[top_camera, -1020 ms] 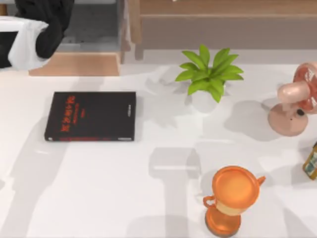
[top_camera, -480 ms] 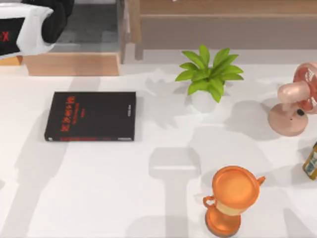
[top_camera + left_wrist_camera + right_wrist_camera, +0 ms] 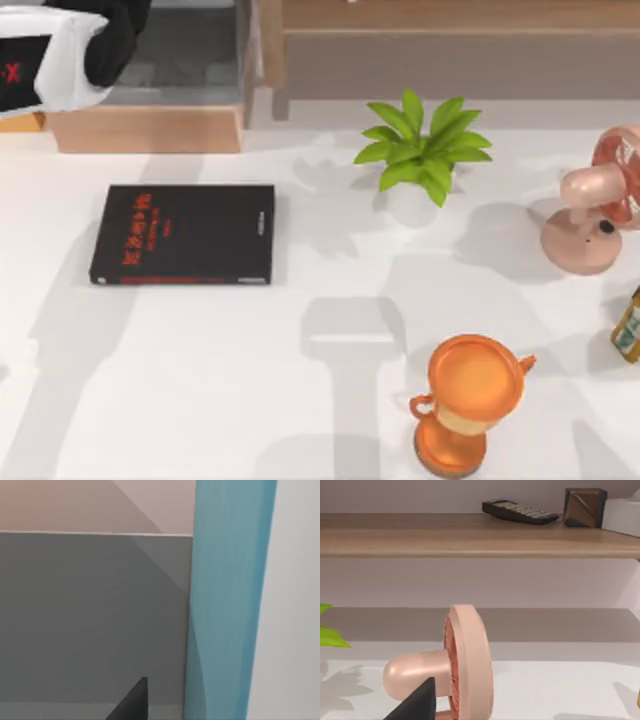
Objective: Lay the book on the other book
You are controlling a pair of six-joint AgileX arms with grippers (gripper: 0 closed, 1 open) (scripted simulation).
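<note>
The other book [image 3: 182,234], black with red lettering at its left end, lies flat on the white table [image 3: 200,380] at the left. The book [image 3: 227,605], light teal-blue, stands as an upright strip right in front of the left wrist camera, off the table. My left gripper [image 3: 160,705] is not yet shut on it, and one dark finger [image 3: 131,702] shows beside the cover. My left arm [image 3: 60,50] is at the far left corner, behind the black book. My right gripper [image 3: 417,702] is parked at the right, facing the pink fan.
A potted green plant [image 3: 420,150] stands at the back middle. At the right edge are a pink desk fan [image 3: 595,215] and a small bottle [image 3: 628,325], with an orange trophy cup [image 3: 465,400] at the front right. A wooden shelf [image 3: 470,532] runs behind the table.
My left arm has shifted toward the back at the far left corner, mostly in the first half second. The black book and the other things have not moved.
</note>
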